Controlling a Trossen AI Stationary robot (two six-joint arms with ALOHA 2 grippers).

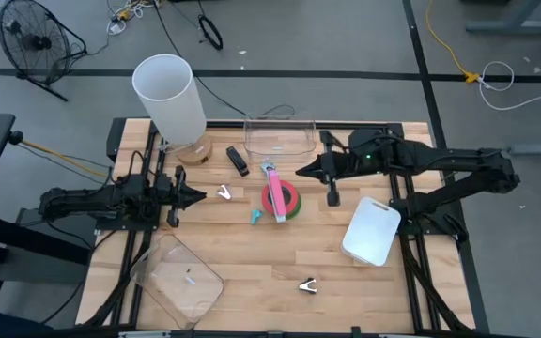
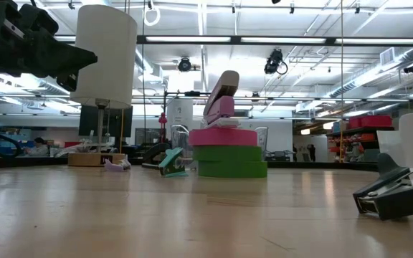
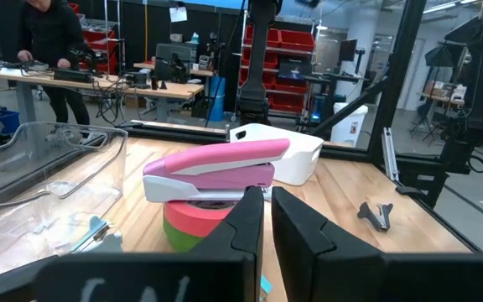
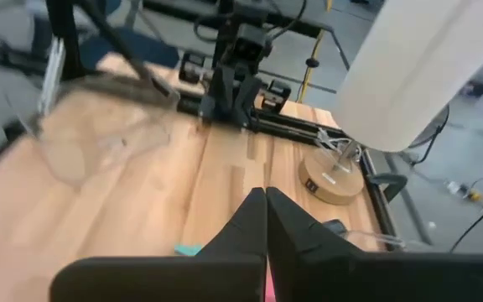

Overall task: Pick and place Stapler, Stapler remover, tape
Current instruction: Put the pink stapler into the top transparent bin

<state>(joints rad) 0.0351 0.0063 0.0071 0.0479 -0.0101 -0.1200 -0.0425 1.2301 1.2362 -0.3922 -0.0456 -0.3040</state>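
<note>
A pink stapler [image 1: 274, 186] lies on a stack of three tape rolls, pink-red [image 2: 224, 136] on two green [image 2: 231, 163], at the table's middle. A teal stapler remover [image 1: 255, 217] lies on the wood just near-left of the stack. A black stapler [image 1: 238, 160] lies farther back. Dark-and-silver stapler removers lie left of the stack [image 1: 224, 192] and near the front edge [image 1: 308, 285]. My left gripper [image 1: 200, 197] waits shut at the left, pointing level at the stack [image 3: 199, 222]. My right gripper [image 1: 299, 172] hangs shut in the air, far-right of the stack, touching nothing.
A clear tub [image 1: 278, 138] stands at the far edge and another clear tub [image 1: 178, 277] at the near left. A white bin [image 1: 372, 231] sits at the right. A lamp with a tall white shade [image 1: 169, 96] stands at the far left.
</note>
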